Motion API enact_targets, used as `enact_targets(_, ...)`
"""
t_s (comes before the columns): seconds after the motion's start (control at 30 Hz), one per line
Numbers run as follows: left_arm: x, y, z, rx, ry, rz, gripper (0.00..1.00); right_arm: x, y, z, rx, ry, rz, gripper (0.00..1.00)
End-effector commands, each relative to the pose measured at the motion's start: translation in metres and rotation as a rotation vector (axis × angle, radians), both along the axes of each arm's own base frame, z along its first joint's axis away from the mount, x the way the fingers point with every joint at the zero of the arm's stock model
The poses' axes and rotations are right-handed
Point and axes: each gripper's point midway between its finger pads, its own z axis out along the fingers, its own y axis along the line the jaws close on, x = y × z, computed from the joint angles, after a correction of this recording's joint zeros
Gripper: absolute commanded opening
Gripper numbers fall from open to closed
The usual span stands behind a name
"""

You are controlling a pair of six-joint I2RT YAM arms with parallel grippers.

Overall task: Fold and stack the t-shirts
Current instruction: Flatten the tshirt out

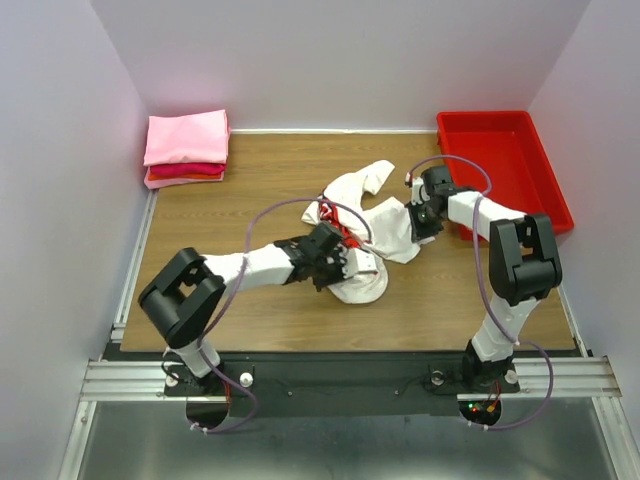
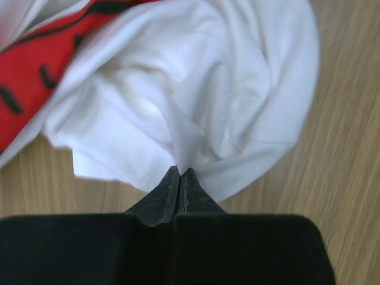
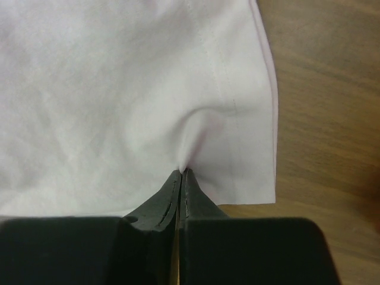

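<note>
A white t-shirt (image 1: 375, 225) with a red printed graphic lies crumpled in the middle of the wooden table. My left gripper (image 1: 352, 262) is shut on a pinch of its near bunched part (image 2: 196, 89); the red print (image 2: 35, 71) shows at the upper left of the left wrist view. My right gripper (image 1: 423, 222) is shut on a pinch of the shirt's right part near a hemmed corner (image 3: 196, 119). A folded stack with a pink t-shirt (image 1: 187, 137) on top and a red t-shirt (image 1: 186, 171) under it lies at the far left corner.
A rigid red plastic tray (image 1: 495, 135) stands at the far right, close behind my right arm. White walls close in the table (image 1: 250, 180) on three sides. Bare wood shows left of the shirt and along the near edge.
</note>
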Motion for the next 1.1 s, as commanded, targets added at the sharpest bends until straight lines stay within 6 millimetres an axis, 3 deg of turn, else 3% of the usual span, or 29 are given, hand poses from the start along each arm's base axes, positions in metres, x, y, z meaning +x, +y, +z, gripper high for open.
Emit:
enact_targets(0.0, 0.024, 0.061, 0.041, -0.050, 0.002, 0.098, 0.00, -0.017, 0.004, 0.023, 0.047, -0.017, 0.033, 0.01)
enact_targets(0.07, 0.026, 0.091, 0.042, -0.023, 0.000, 0.092, 0.00, -0.025, 0.015, 0.047, 0.120, -0.051, 0.072, 0.00)
enact_targets(0.13, 0.040, 0.123, 0.052, -0.014, -0.036, 0.145, 0.00, -0.036, 0.026, 0.059, 0.186, -0.051, 0.111, 0.01)
enact_targets(0.27, 0.049, 0.170, 0.044, 0.056, -0.012, 0.188, 0.00, -0.064, 0.060, 0.093, 0.404, -0.037, 0.211, 0.00)
enact_targets(0.3, 0.055, 0.177, 0.044, 0.059, -0.008, 0.199, 0.03, -0.067, 0.065, 0.101, 0.441, -0.038, 0.223, 0.00)
enact_targets(0.33, 0.062, 0.188, 0.046, 0.050, 0.000, 0.240, 0.12, -0.071, 0.072, 0.106, 0.480, -0.025, 0.226, 0.01)
enact_targets(0.43, 0.079, 0.187, 0.071, -0.058, 0.012, 0.296, 0.24, -0.079, 0.091, 0.125, 0.598, 0.000, 0.270, 0.01)
enact_targets(0.5, 0.094, 0.186, 0.096, -0.135, -0.024, 0.326, 0.24, -0.080, 0.099, 0.135, 0.650, 0.004, 0.292, 0.01)
enact_targets(0.57, 0.095, 0.180, 0.109, -0.181, -0.040, 0.318, 0.24, -0.075, 0.098, 0.139, 0.641, -0.022, 0.283, 0.01)
enact_targets(0.67, 0.090, 0.169, 0.104, -0.183, -0.021, 0.308, 0.22, -0.065, 0.089, 0.144, 0.572, -0.085, 0.252, 0.00)
enact_targets(0.77, 0.093, 0.171, 0.091, -0.170, 0.018, 0.360, 0.03, -0.052, 0.077, 0.161, 0.522, -0.171, 0.216, 0.01)
enact_targets(0.87, 0.105, 0.188, 0.081, -0.147, 0.024, 0.432, 0.00, -0.029, 0.043, 0.193, 0.470, -0.313, 0.132, 0.00)
enact_targets(0.93, 0.103, 0.190, 0.085, -0.159, 0.036, 0.412, 0.00, -0.014, 0.013, 0.206, 0.449, -0.371, 0.055, 0.00)
enact_targets(1.03, 0.078, 0.170, 0.086, -0.189, 0.084, 0.321, 0.20, 0.002, -0.014, 0.228, 0.411, -0.450, -0.015, 0.01)
enact_targets(1.07, 0.070, 0.154, 0.085, -0.196, 0.076, 0.271, 0.24, 0.006, -0.019, 0.231, 0.396, -0.467, -0.027, 0.01)
